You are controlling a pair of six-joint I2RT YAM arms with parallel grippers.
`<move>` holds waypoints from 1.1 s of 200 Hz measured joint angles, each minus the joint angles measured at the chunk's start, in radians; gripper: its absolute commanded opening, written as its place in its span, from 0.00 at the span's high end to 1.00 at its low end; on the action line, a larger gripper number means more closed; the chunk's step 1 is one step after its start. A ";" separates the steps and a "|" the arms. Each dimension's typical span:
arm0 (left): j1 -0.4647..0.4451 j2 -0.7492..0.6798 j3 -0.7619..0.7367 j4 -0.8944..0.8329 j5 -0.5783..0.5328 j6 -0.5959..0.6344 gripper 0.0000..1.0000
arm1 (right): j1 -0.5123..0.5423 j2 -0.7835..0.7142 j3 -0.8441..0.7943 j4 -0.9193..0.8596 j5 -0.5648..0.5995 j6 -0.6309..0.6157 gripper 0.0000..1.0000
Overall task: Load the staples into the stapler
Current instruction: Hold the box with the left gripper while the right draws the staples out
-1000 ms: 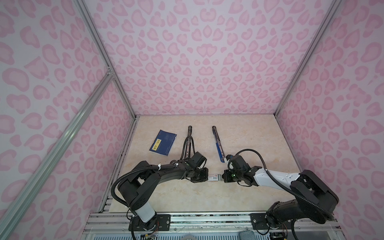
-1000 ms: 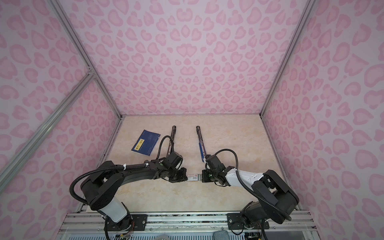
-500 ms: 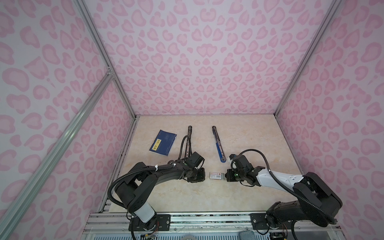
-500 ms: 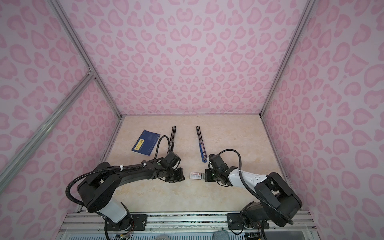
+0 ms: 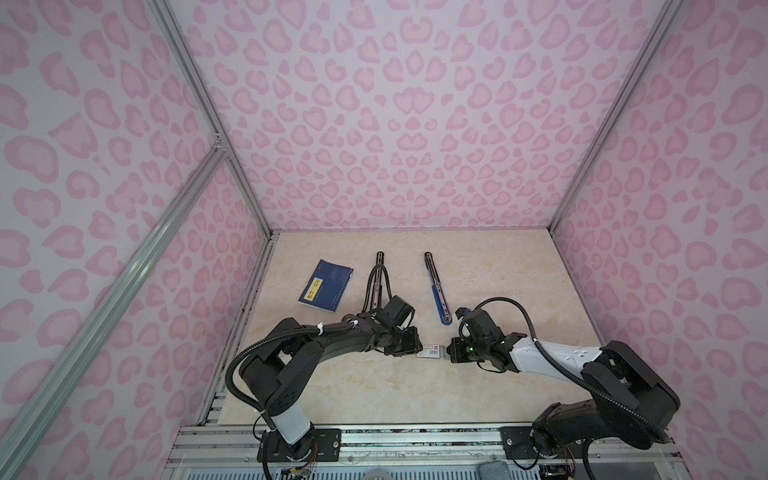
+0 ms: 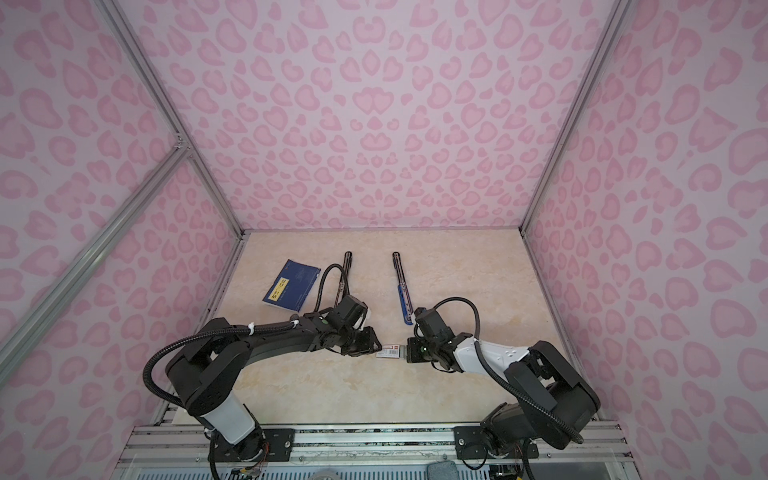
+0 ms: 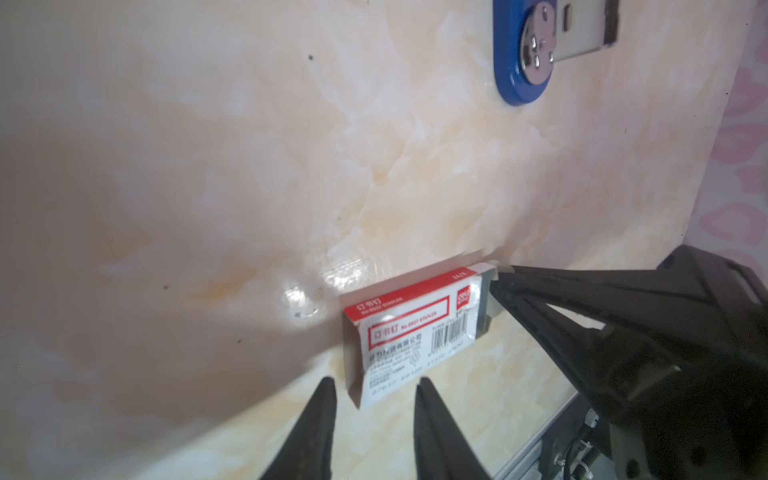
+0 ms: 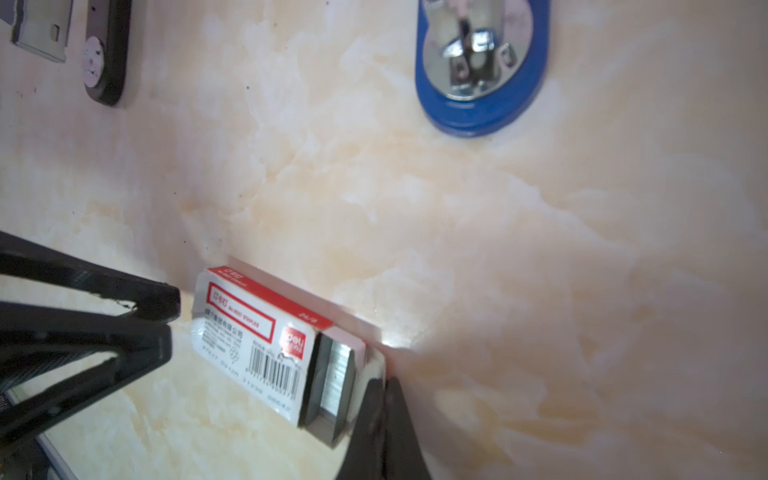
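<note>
The pale marbled surface (image 5: 498, 291) carries everything, and both black arms reach in low from the near edge to meet over its front middle. Toward the back left lies a dark blue booklet (image 5: 326, 291) with a yellow label. Just right of it a black stapler (image 5: 377, 278) lies opened out long and flat, and further right, well apart from it, a blue stapler (image 5: 438, 295) lies the same way, its rounded blue end nearest the arms. Between the two arm tips a small red-and-white box (image 5: 432, 352) lies flat on the surface, seen in both top views. The left end effector (image 7: 374, 388) has its fingers spread, with the box's closed end just at the gap between the tips; whether they touch the cardboard cannot be told. The right end effector (image 8: 384, 386) has its fingers pressed together, their joined tip right against the box's open end. The staples (image 8: 336, 374) sit in that open end as a silvery ribbed block, partly out of the sleeve and just beside the right fingertips, well apart from both staplers.
</note>
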State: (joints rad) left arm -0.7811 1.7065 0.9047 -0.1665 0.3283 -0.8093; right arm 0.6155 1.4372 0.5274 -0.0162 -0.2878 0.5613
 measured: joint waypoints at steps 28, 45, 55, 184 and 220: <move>0.000 0.023 0.009 0.008 0.008 -0.001 0.67 | 0.005 0.001 0.000 0.003 0.000 0.003 1.00; 0.000 0.035 0.013 0.010 0.009 -0.001 0.73 | 0.006 0.001 0.000 0.004 0.000 0.004 1.00; 0.000 0.042 0.014 0.013 0.011 -0.001 0.80 | 0.007 0.001 0.000 0.004 0.001 0.005 1.00; 0.006 0.002 -0.043 0.033 0.001 -0.001 0.97 | -0.013 -0.045 -0.019 -0.037 -0.005 0.006 1.00; 0.010 -0.018 -0.056 0.039 0.003 -0.001 0.97 | -0.024 -0.057 -0.024 -0.042 -0.019 0.003 1.00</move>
State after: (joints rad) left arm -0.7715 1.6886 0.8486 -0.1280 0.3317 -0.8101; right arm 0.5919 1.3804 0.5030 -0.0578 -0.3065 0.5640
